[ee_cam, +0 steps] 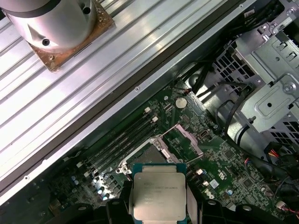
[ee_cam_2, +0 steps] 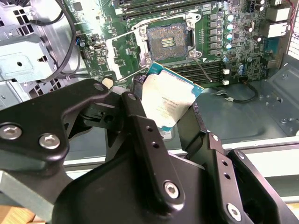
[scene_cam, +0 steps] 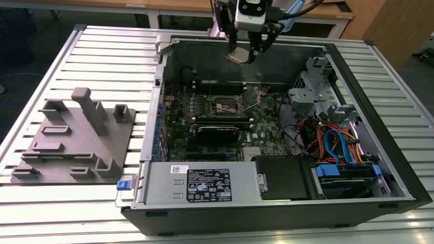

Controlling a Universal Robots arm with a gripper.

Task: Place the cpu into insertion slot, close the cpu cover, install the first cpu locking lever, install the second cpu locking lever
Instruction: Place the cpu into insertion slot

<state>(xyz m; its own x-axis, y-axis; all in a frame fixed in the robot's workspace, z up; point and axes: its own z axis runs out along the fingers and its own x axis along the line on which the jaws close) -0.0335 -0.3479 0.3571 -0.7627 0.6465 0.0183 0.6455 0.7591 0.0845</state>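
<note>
I'm gripping cpu (ee_cam_2: 168, 100) by its edges in pincer (scene_cam: 244, 52), hovering well above case (scene_cam: 381, 96), near wall opposite power supply (scene_cam: 203, 185). Insertion slot (scene_cam: 226, 106) sitting uncovered below, offset toward case middle; cpu hanging tilted.

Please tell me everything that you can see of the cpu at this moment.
The cpu is a small flat square chip with a silver-grey metal top on a green-edged base. The gripper holds it by two opposite edges, tilted, in the air above the open computer case, apart from the empty insertion slot.
</note>
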